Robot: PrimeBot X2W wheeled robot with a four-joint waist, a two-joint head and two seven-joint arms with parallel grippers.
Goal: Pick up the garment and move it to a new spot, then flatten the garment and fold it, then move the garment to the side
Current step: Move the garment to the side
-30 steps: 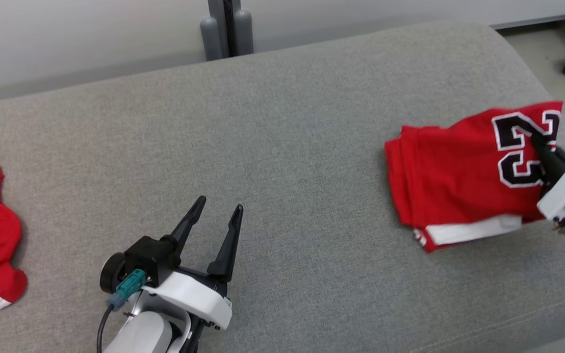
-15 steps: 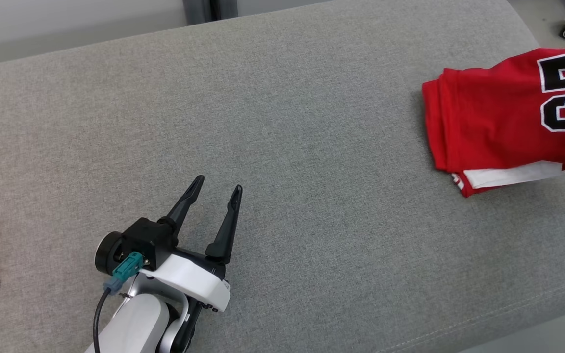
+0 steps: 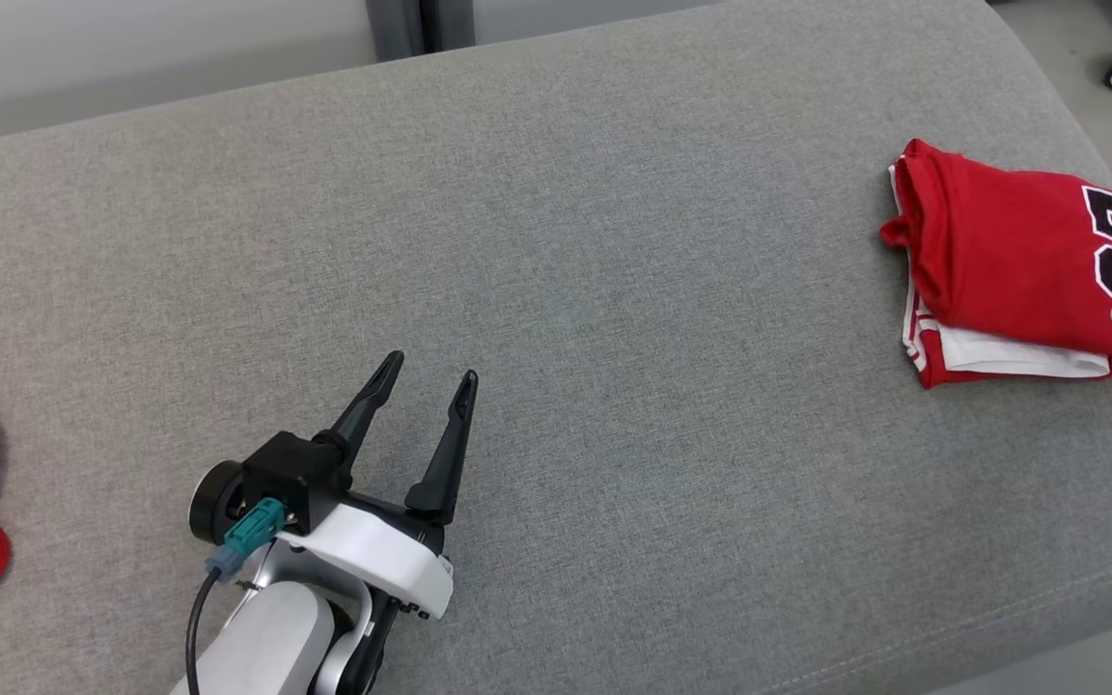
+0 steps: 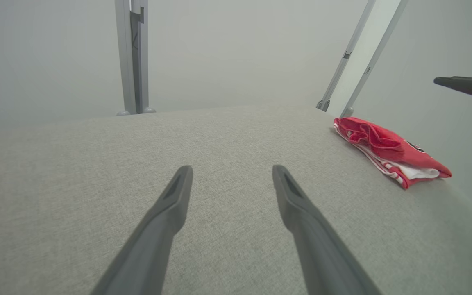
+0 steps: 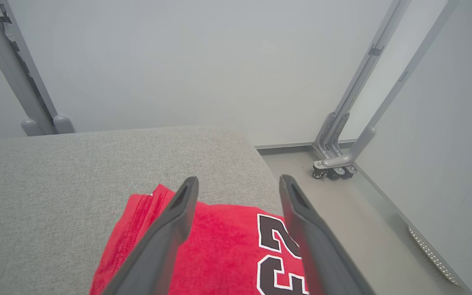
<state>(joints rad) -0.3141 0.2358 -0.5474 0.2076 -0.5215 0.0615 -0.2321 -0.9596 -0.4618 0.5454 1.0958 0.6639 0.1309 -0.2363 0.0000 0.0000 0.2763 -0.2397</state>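
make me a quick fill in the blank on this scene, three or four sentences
The folded red jersey with black numbers lies near the ____ end of the grey fabric cushion.
The right end effector, above the jersey, has its jaws ____.
The open left end effector holds ____.
Missing words: right; open; nothing.
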